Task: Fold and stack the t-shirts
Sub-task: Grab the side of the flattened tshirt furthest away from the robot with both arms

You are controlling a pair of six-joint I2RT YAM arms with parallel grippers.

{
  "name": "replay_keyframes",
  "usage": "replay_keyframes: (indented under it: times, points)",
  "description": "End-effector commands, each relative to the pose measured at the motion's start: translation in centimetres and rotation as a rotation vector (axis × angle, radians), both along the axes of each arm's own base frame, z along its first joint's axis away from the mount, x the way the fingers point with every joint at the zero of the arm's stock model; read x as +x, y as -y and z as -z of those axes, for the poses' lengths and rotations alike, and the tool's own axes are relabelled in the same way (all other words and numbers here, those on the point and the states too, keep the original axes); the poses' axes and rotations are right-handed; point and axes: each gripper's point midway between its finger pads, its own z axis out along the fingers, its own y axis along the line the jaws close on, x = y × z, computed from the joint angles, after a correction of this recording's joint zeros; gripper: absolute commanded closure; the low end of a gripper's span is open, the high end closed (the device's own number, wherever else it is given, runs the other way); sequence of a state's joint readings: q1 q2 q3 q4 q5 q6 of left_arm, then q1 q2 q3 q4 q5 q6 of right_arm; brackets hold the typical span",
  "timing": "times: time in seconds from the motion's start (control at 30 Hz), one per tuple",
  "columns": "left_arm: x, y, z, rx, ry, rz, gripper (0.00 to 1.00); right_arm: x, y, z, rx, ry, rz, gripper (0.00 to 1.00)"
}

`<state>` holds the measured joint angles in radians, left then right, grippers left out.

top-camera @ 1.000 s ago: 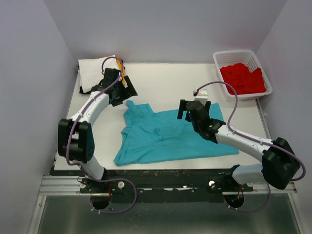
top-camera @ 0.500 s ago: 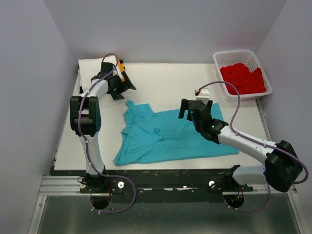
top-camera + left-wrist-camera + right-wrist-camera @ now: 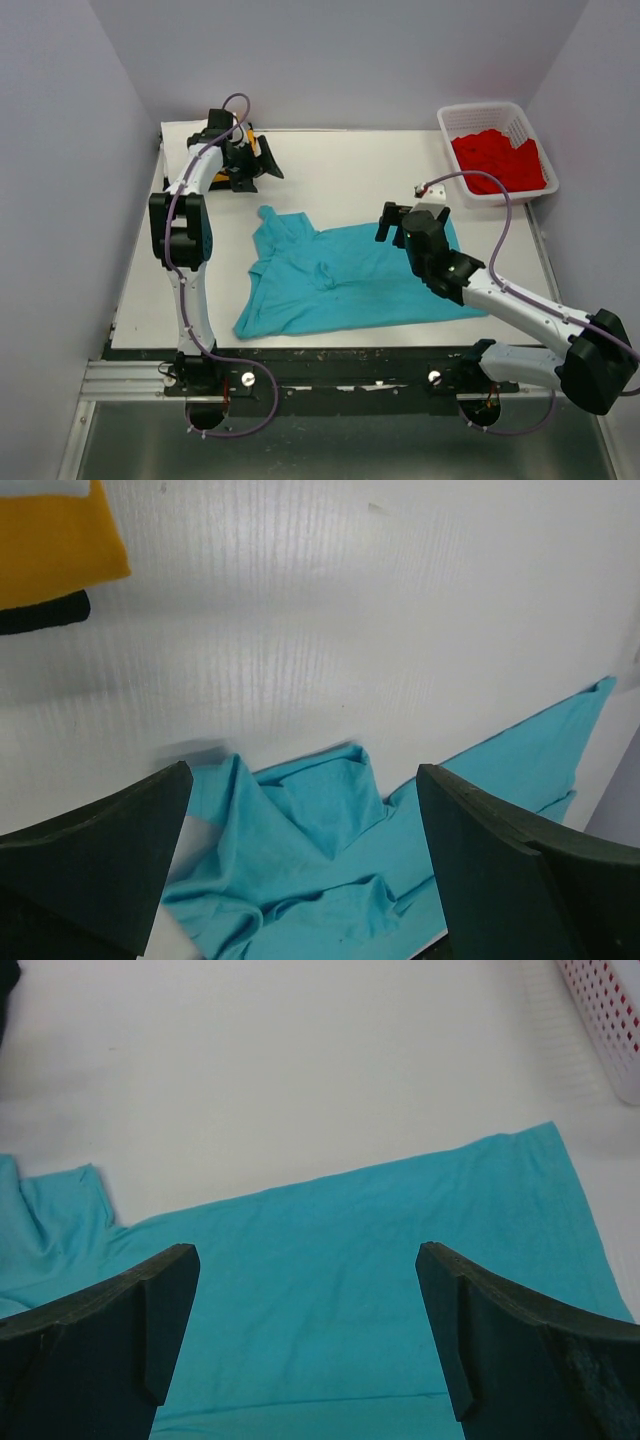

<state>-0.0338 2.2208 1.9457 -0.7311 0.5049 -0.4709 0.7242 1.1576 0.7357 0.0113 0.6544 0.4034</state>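
Teal t-shirt [image 3: 350, 285]: soft matt cloth, creased. Table [image 3: 340, 170]: white, matt, finely ribbed surface. Far-right basket [image 3: 480, 107]: smooth white plastic lattice.

Your left gripper [image 3: 258, 166] has drawn back from the teal t-shirt [image 3: 350, 280] to the far left corner, beside the stack of t-shirts [image 3: 55, 540]. Your right gripper [image 3: 402, 222] has shifted slightly rightward above the shirt's far edge.
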Motion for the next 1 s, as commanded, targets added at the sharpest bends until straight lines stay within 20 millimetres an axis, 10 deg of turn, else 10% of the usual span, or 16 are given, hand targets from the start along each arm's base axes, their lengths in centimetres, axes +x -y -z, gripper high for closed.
replay_keyframes:
  times: [0.0,0.27,0.97]
  points:
    - [-2.8,-0.9,1.4,0.06,-0.111,0.051,0.02,0.0,-1.2,0.0,0.011,0.017,-0.081,0.0]
    - [-7.1,-0.7,2.4,0.05,-0.238,0.035,0.02,0.1,-1.8,1.3,0.043,-0.007,-0.082,0.0]
    - [-5.8,4.1,5.8,-0.001,-0.292,-0.252,0.05,-0.9,-2.1,2.7,0.097,-0.047,-0.097,0.0]
